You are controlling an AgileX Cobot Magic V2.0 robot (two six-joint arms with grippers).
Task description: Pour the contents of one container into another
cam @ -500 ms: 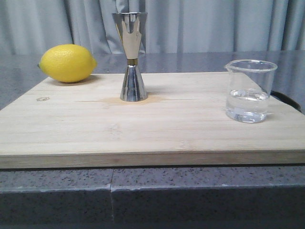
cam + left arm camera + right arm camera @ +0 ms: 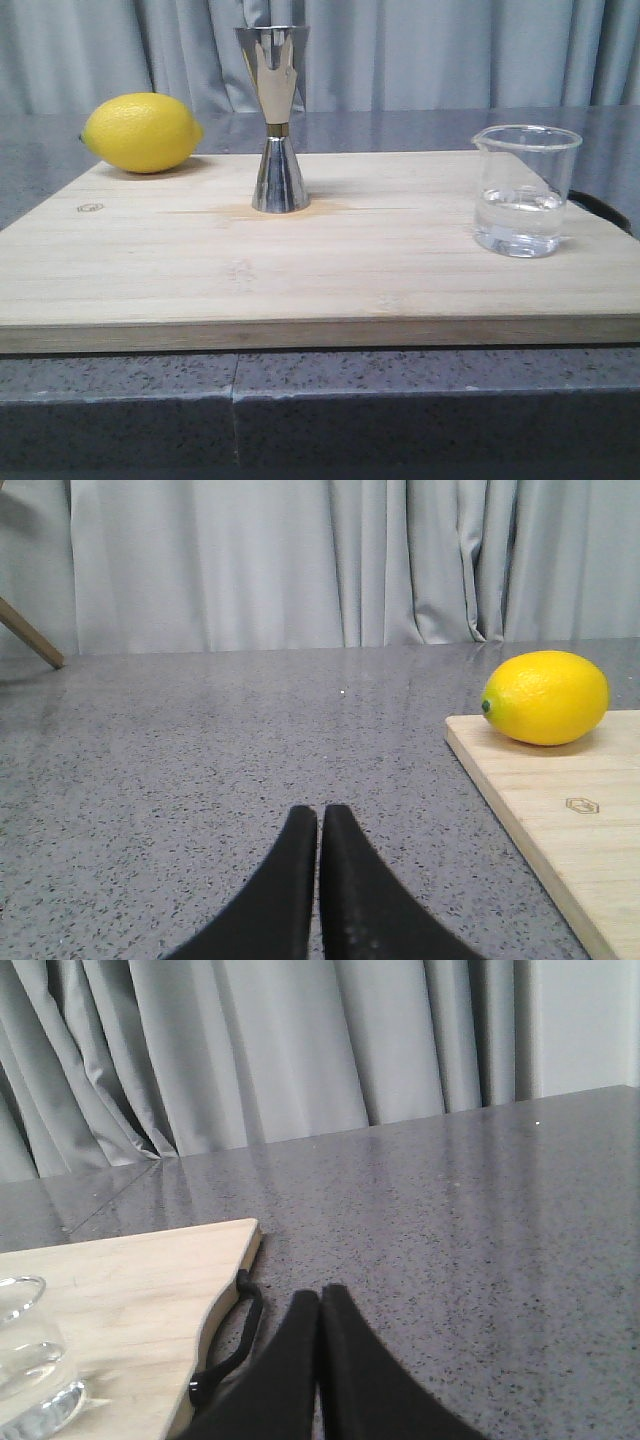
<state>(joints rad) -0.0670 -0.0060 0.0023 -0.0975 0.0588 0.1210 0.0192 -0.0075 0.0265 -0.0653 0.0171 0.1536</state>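
Wooden board [image 2: 300, 260] on speckled counter [image 2: 120, 400]

Left black gripper [image 2: 320, 825] closed, fingers together over the grey speckled worktop [image 2: 220, 750]. Yellow lemon [image 2: 546, 697] sat on the pale wooden cutting board's [image 2: 560, 810] corner.

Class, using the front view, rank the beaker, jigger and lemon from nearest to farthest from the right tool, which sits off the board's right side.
1. Beaker, at the board's right edge.
2. Jigger, mid-board, toward the back.
3. Lemon, back-left corner.
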